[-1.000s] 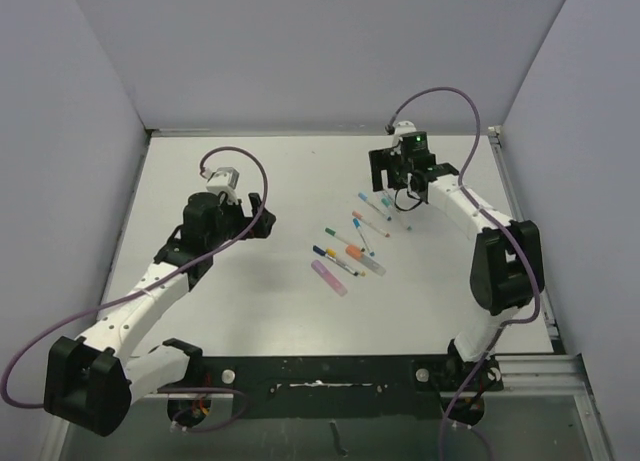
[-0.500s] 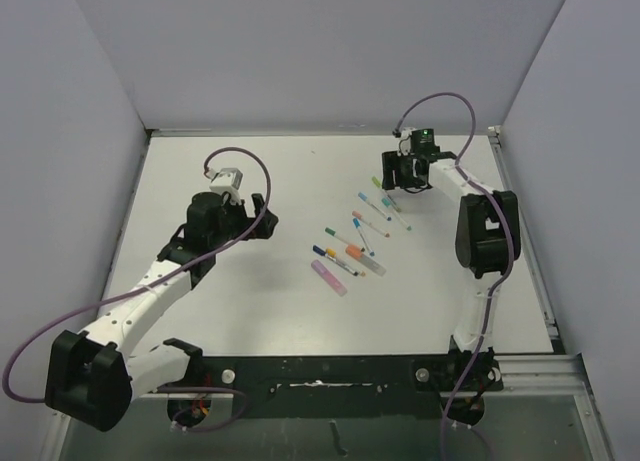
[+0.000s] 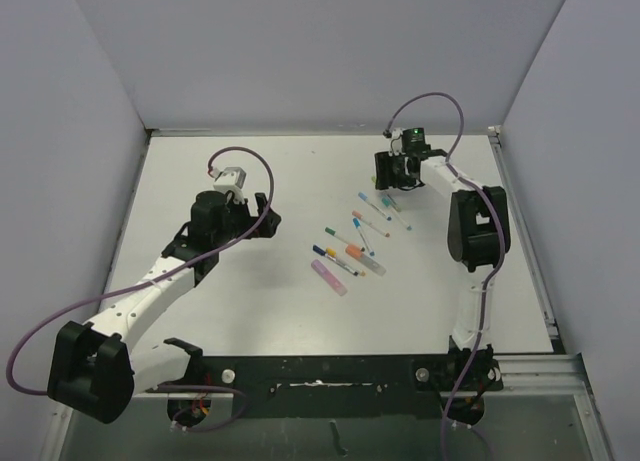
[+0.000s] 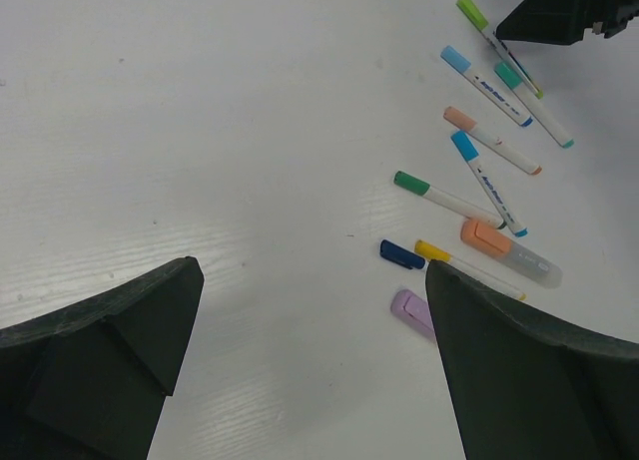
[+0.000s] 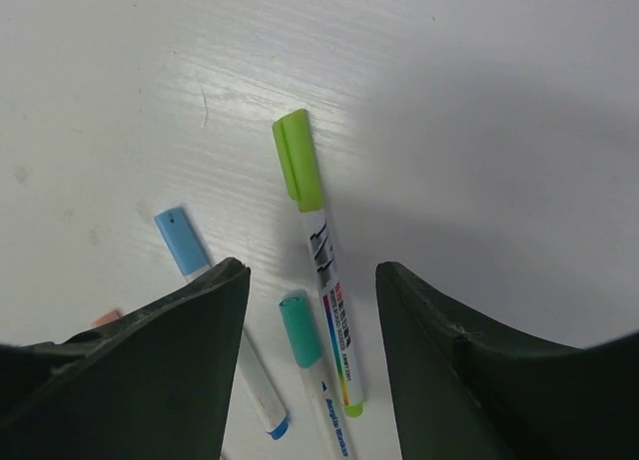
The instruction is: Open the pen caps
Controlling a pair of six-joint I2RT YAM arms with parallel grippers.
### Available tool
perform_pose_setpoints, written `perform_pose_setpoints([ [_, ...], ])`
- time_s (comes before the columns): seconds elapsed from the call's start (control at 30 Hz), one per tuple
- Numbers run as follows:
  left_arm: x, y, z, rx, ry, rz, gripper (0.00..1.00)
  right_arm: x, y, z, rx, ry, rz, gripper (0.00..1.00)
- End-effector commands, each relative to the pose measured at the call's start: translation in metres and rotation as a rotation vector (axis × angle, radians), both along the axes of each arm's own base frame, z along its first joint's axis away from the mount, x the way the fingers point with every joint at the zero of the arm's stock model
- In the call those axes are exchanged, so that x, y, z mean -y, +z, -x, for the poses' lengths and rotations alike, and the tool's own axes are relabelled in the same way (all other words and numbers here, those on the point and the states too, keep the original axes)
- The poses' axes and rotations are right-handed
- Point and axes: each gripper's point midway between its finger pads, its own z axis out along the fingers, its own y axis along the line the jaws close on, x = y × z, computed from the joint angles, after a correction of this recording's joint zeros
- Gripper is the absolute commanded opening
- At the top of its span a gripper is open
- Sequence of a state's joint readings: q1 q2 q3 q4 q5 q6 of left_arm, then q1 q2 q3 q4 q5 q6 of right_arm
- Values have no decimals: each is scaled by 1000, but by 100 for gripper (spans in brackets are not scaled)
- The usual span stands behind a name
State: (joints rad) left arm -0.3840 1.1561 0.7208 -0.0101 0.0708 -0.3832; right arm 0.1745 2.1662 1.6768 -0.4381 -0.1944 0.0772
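Observation:
Several pens with coloured pen caps lie in a loose row at mid-table (image 3: pixel 352 236). In the right wrist view the lime-capped pen (image 5: pixel 329 300) and a teal cap (image 5: pixel 300 328) lie on the table between the jaws of my right gripper (image 5: pixel 312 270). The jaws stand apart on either side and touch neither. The lime cap (image 5: pixel 293 151) sits on its pen beyond the fingertips. A light blue cap (image 5: pixel 182 240) lies left of the left finger. My left gripper (image 4: pixel 312 268) is wide open over bare table, left of the dark blue cap (image 4: pixel 401 254) and the purple cap (image 4: pixel 411 310).
Grey walls close in the table (image 3: pixel 240 161) on three sides. A wider orange cap (image 4: pixel 486 235) on a clear body lies among the pens. The right arm (image 3: pixel 470 226) stands folded upright beside the row. Cables loop above both wrists.
My right gripper has come down at the far end of the pen row over the lime pen, its jaws narrowing. My left gripper has edged slightly toward the pens.

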Motion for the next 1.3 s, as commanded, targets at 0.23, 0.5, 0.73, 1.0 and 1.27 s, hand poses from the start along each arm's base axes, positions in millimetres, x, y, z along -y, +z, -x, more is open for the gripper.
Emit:
perform_pose_setpoints([
  [0.23, 9, 27, -12, 90, -13, 48, 97, -9, 8, -19, 43, 21, 62, 51],
  [0.5, 11, 25, -14, 90, -15, 52, 97, -4, -1, -20, 25, 11, 93, 49],
  [0.73, 11, 25, -14, 92, -15, 52, 97, -2, -12, -20, -2, 11, 99, 46],
  [1.0, 10, 26, -14, 95, -10, 52, 97, 5, -24, -14, -47, 1, 134, 32],
  [1.27, 10, 25, -15, 95, -10, 52, 97, 9, -28, -16, -51, -5, 160, 1],
])
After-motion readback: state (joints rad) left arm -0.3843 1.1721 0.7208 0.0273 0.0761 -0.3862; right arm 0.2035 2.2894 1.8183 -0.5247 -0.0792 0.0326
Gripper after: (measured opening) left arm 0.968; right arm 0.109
